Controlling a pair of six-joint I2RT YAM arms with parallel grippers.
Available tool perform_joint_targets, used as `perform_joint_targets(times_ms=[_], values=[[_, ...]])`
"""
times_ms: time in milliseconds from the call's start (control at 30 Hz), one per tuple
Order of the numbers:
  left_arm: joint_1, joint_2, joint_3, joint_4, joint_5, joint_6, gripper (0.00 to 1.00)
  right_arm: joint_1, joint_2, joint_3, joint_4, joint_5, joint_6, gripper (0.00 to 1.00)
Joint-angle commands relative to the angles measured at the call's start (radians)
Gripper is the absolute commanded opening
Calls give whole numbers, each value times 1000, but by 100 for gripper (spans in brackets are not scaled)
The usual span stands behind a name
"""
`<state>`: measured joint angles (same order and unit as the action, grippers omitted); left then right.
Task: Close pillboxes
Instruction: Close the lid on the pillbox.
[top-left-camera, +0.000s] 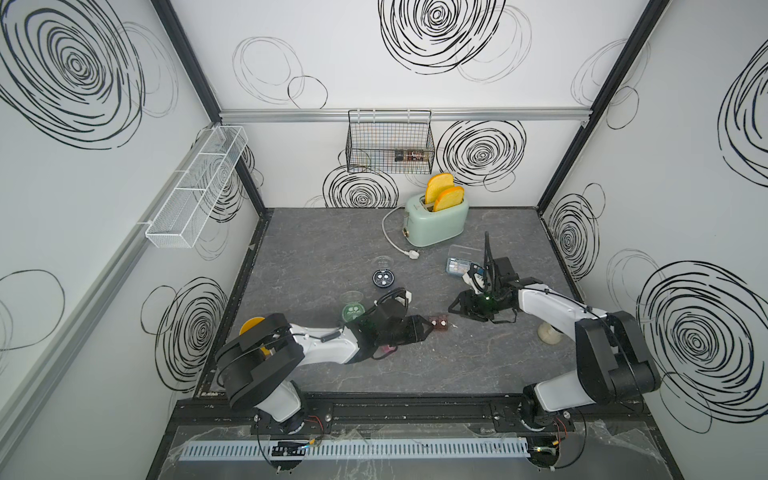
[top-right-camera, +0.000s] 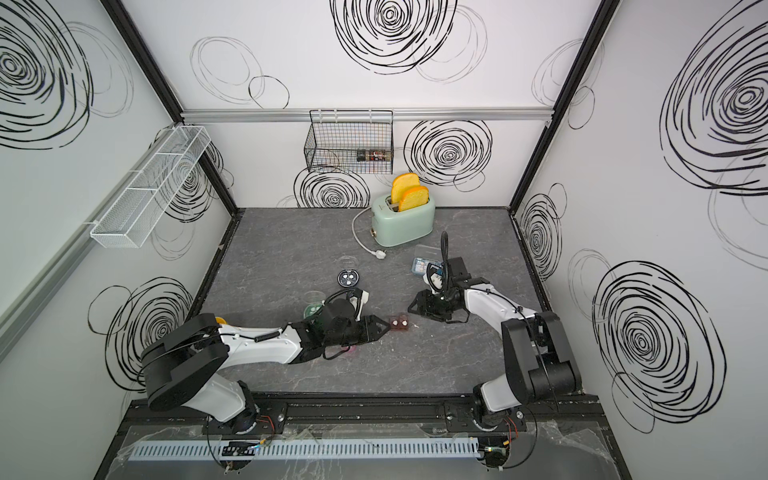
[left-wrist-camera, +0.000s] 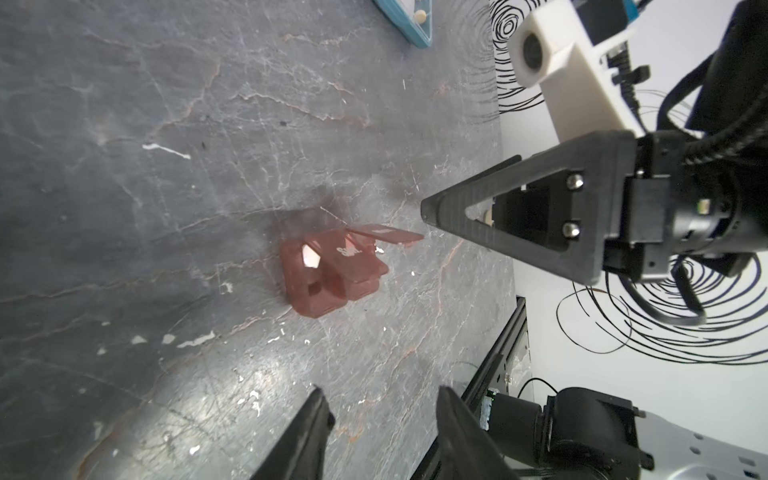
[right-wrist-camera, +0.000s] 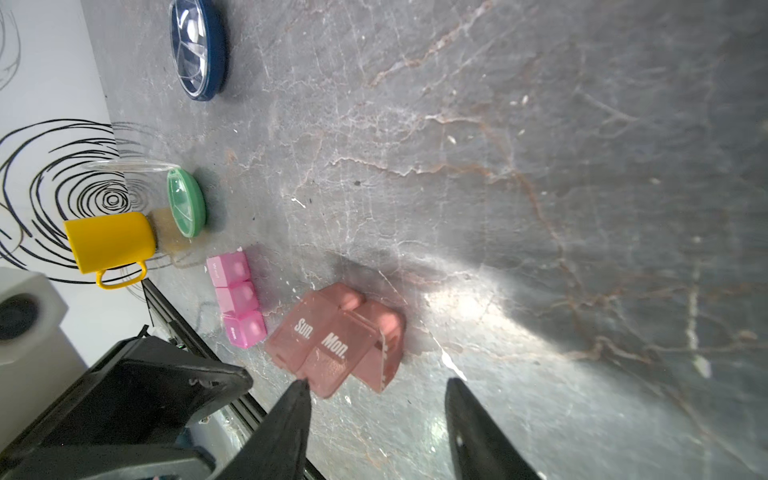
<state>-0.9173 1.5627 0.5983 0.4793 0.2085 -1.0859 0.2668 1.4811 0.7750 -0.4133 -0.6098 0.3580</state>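
The brown two-cell pillbox (top-left-camera: 440, 325) (right-wrist-camera: 353, 336) lies mid-table with both its "Sun." and "Mon." lids raised. My left gripper (left-wrist-camera: 382, 401) is open and empty, a short way from that box (left-wrist-camera: 328, 270) on its left. My right gripper (right-wrist-camera: 378, 384) is open on the box's other side, with its fingertips still short of the "Mon." lid. The round navy pillbox (top-left-camera: 383, 278) and the round green one (top-left-camera: 353, 311) show clear lids flipped up. The pink strip (right-wrist-camera: 239, 303) is mostly hidden under my left arm in both top views. The clear-blue box (top-left-camera: 459, 262) sits open behind my right wrist.
A mint-green toaster (top-left-camera: 436, 220) with two toast slices stands at the back, and its cord and plug (top-left-camera: 411, 254) trail forward. A yellow mug (right-wrist-camera: 110, 243) stands by the left wall behind my left arm. A small cream round object (top-left-camera: 548, 334) sits under my right arm.
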Motion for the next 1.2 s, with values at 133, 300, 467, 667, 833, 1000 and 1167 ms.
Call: perform_joint_targets(times_ms=[133,300,467,667,833,1000,1167], values=[[-8,47,-11,89,12,-23,43,39,38,7,33,-21,13,52],[-8,76,-11,103,12,-25,43,52,40,1,37,-19,16,46],[-8,117,7,104,12,-13,42,56,38,-2,33,-18,9,45],[-8,146,6,151,11,-24,40,61,37,-12,34,-15,4,43],[-8,153,5,160,8,-24,40,69,47,-25,42,-11,4,42],[-8,164,3,173,6,-28,39,81,54,-34,51,-11,5,41],[-8,182,11,181,8,-28,39,84,72,-39,61,-7,5,40]])
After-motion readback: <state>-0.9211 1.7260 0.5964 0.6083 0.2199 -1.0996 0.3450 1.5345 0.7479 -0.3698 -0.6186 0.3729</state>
